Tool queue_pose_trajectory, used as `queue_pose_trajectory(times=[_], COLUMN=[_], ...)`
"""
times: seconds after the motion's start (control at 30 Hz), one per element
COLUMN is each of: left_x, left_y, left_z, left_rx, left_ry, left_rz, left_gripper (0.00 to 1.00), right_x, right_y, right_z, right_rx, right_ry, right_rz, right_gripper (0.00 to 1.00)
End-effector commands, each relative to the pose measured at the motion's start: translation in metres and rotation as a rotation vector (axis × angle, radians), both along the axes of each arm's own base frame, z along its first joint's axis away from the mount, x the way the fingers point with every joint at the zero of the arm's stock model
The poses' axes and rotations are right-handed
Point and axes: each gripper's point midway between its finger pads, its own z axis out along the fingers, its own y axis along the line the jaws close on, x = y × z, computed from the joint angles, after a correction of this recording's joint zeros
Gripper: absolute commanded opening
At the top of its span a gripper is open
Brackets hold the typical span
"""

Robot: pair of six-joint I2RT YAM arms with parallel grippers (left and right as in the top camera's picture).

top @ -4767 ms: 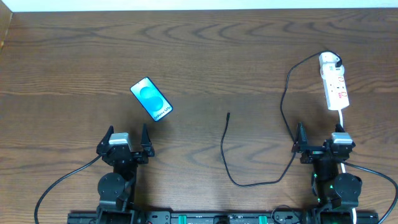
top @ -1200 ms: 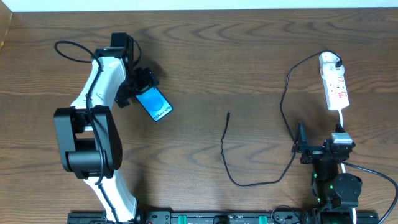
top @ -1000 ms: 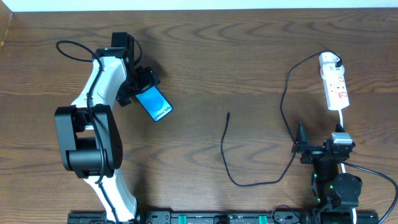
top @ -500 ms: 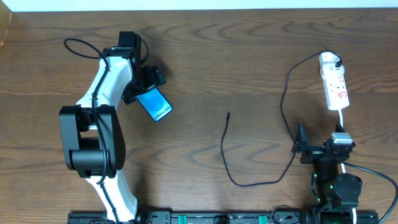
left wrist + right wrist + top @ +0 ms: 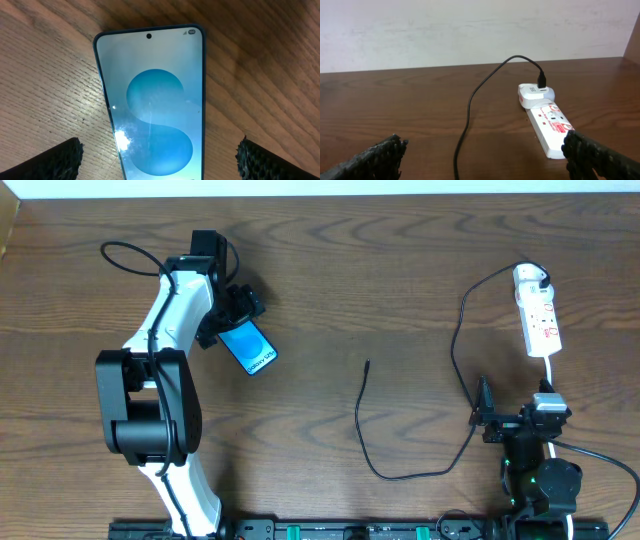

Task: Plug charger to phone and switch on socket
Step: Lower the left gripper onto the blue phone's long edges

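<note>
The phone (image 5: 250, 348), blue screen up, lies on the table left of centre. My left gripper (image 5: 232, 319) is open and low over the phone's far end, one finger on each side. In the left wrist view the phone (image 5: 152, 95) lies between the open fingers (image 5: 160, 161), touching neither. The charger's black cable (image 5: 362, 428) loops across the middle, its plug tip (image 5: 367, 363) loose on the table. Its white adapter (image 5: 527, 277) sits in the socket (image 5: 542, 322) at the far right. My right gripper (image 5: 512, 420) is open and empty, parked at the near right.
The right wrist view shows the socket (image 5: 551, 125), the adapter (image 5: 532, 93) and the cable (image 5: 470, 107) ahead of the open fingers (image 5: 487, 159). The socket's white cord (image 5: 551, 370) runs toward the right arm's base. A wall stands behind the table's far edge.
My left arm has left its rest pose and reached out over the phone. In the last second it has shifted slightly right. The phone, the cable and the right arm have not moved.
</note>
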Motion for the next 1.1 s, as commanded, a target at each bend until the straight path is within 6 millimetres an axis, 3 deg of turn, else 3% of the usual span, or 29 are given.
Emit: queue_pose_trajectory(times=[0.0, 1.07], left_x=[0.001, -0.013], left_y=[0.003, 0.002], left_z=[-0.003, -0.019], left_rx=[0.014, 0.013], left_ry=[0.008, 0.045], left_rz=[0.015, 0.027], left_gripper=[0.98, 0.98], right_x=[0.000, 0.000], right_y=[0.004, 0.004], right_z=[0.000, 0.000], right_rx=[-0.011, -0.011], right_ry=[0.000, 0.000], right_rz=[0.018, 0.018], right_gripper=[0.99, 0.99])
